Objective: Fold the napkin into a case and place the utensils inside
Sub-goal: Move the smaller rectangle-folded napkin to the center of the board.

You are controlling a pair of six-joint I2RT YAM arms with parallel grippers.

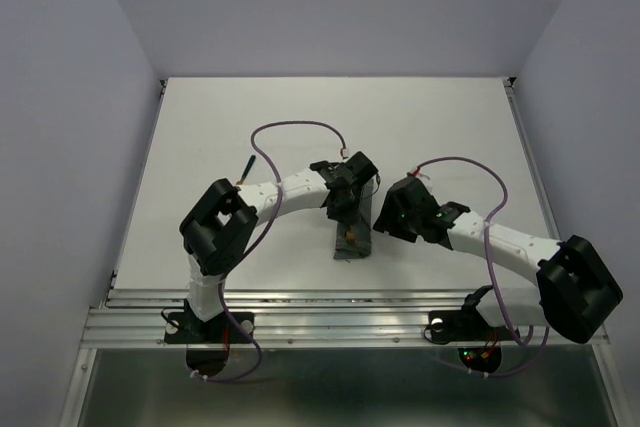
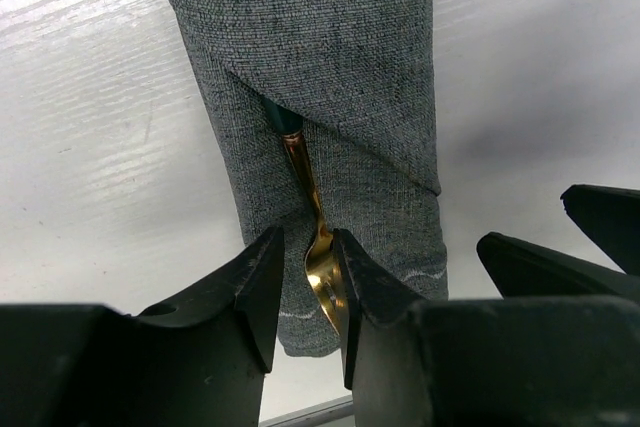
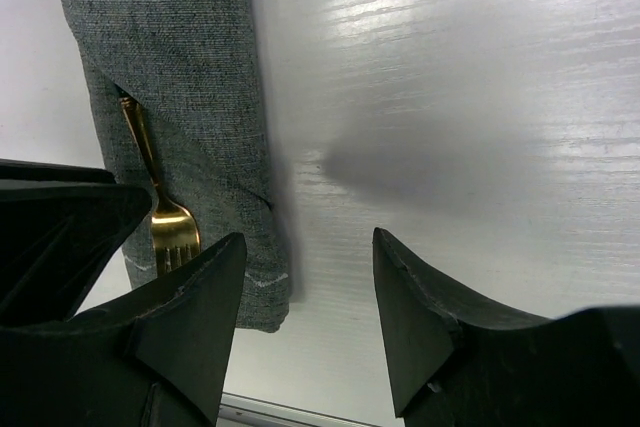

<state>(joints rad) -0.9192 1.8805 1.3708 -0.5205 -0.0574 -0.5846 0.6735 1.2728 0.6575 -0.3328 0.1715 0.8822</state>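
The napkin is folded into a narrow grey-green case (image 1: 352, 239) lying near the table's front edge, between my two grippers. A gold fork (image 2: 322, 257) sticks out of the diagonal pocket of the case (image 2: 340, 77), tines toward the near end. My left gripper (image 2: 308, 247) is open around the fork's head; the fork rests against the right finger, with a gap on the other side. My right gripper (image 3: 310, 252) stands open over bare table just right of the case (image 3: 190, 67), nothing between its fingers. The fork (image 3: 172, 232) shows there beside its left finger.
A thin dark stick-like object (image 1: 246, 169) lies on the white table (image 1: 200, 147) by the left arm's elbow. The table's metal front rail (image 1: 330, 312) runs close below the case. Purple cables (image 1: 300, 127) loop above both arms.
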